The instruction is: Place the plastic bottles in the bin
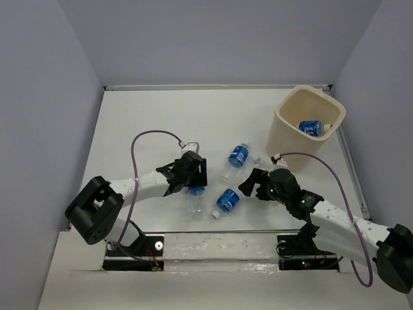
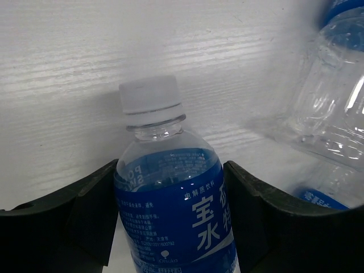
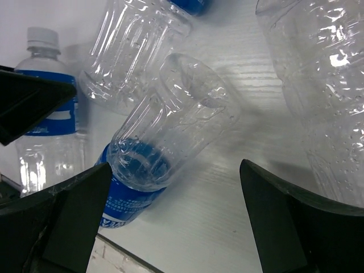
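My left gripper [image 1: 191, 175] is shut on a blue-labelled plastic bottle [image 2: 170, 205] with a white cap; its fingers [image 2: 91, 199] press the label from both sides, low over the table. My right gripper [image 1: 253, 181] is open, and a second blue-labelled bottle [image 3: 162, 156] lies on the table between its fingers [image 3: 74, 210], nearer the left one. That bottle also shows in the top view [image 1: 226, 201]. A third bottle [image 1: 237, 157] lies just beyond it. The cream bin [image 1: 286, 126] stands at the far right with one bottle [image 1: 312, 127] inside.
An unlabelled clear bottle [image 3: 318, 85] lies close to the right of my right gripper. Another clear bottle body [image 2: 335, 96] is beside my left gripper. Grey walls enclose the white table [image 1: 148, 123] on three sides. Purple cables loop over both arms.
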`<state>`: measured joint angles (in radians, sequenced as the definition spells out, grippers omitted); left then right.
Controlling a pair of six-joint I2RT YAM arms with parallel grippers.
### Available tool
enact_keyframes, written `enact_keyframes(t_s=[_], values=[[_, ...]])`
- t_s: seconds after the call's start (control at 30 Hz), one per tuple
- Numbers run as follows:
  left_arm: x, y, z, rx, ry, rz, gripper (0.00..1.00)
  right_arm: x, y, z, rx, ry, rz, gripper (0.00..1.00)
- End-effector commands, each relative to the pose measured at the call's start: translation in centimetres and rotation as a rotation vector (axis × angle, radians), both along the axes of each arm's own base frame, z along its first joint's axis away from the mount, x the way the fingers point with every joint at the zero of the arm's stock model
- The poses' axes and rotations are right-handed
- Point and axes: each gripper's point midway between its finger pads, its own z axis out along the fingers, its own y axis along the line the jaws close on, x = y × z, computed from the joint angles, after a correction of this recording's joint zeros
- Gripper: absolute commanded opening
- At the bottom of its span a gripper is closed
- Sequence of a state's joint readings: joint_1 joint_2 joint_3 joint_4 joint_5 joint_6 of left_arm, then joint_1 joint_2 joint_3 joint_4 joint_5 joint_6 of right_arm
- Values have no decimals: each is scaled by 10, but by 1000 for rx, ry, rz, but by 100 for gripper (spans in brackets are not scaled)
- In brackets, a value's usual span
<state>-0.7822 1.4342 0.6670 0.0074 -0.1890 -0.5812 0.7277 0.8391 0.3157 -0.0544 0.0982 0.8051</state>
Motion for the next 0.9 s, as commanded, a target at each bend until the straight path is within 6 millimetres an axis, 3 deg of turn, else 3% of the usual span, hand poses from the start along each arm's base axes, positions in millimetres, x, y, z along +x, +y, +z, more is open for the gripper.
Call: enact_keyframes(t_s=[0.0,0.17,0.33,0.5,0.63,0.87], values=[[2,-7,35,-92,-75,-30,45,29,19,27,64,-76,-45,100],[-2,-4,83,-167,-161,-40,37,40,32,27,115,-57,-68,100],[-11,1,139,-246,-246,-69,30,48,31,19,93,-37,-113,100],[-19,10,189,-302,-361,-96,27,46,27,-5,91,29,-163,95],[-18,24,203,-285,-436,-81,26,44,22,-13,84,48,-187,90],[-19,27,198,-266,-452,-103,26,42,11,-22,49,75,-238,79]])
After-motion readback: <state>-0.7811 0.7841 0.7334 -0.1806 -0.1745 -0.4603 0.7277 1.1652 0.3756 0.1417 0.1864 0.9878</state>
